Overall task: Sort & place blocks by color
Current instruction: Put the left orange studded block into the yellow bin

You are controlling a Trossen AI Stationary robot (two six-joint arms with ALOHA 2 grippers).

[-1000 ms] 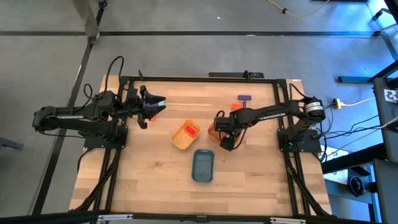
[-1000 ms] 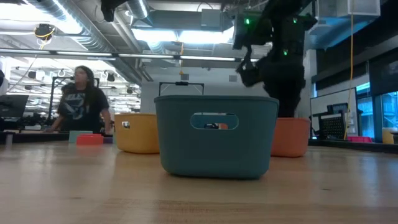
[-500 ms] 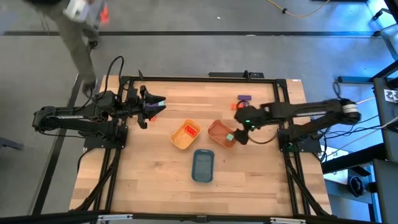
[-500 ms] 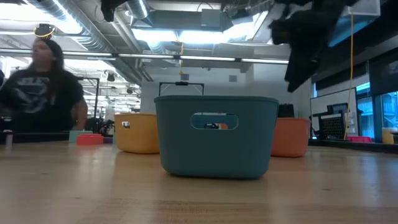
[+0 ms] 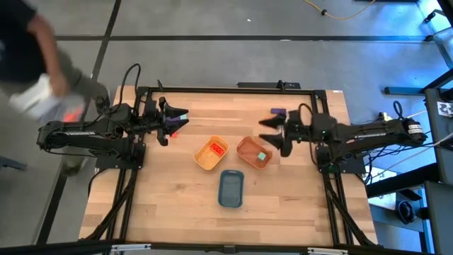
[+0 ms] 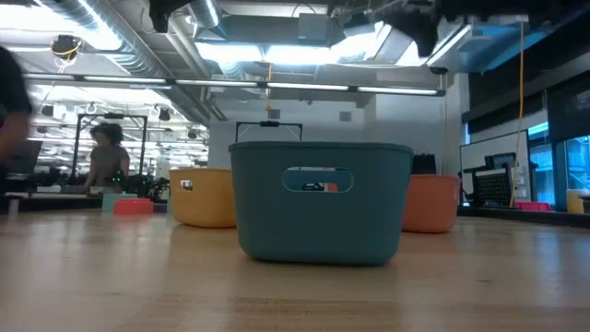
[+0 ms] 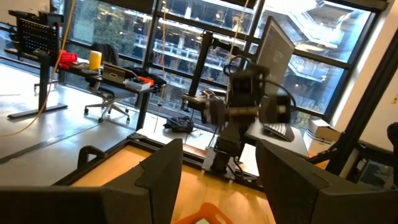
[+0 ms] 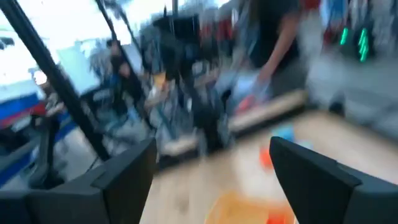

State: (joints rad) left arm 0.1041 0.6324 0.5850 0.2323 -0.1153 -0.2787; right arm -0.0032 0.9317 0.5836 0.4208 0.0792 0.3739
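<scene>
My left gripper [image 5: 177, 118] [image 7: 219, 155] hangs part open and still over the table's far left part, above a teal block [image 5: 182, 113] and a purple block [image 5: 172, 123]. The low view shows a teal block [image 6: 118, 197] and a red block [image 6: 135, 207] lying there. My right gripper [image 5: 269, 131] [image 8: 211, 155] is open and level, to the right of the orange tray [image 5: 249, 150], which holds a teal block [image 5: 263, 156]. A red block [image 5: 218, 149] lies in the yellow tray [image 5: 205, 160]. Another purple block [image 5: 278, 112] lies beside the right gripper, on its far side.
The blue tray [image 5: 231, 190] [image 6: 320, 201] stands nearest the near edge, between the yellow tray [image 6: 205, 195] and the orange tray [image 6: 431, 201]. A person [image 5: 42, 85] moves past on the floor beyond the table's left side.
My right gripper has risen from over the orange tray and drawn back toward the table's right edge, turning level. The teal block now shows lying in the orange tray. A person has walked past beyond the table's left side.
</scene>
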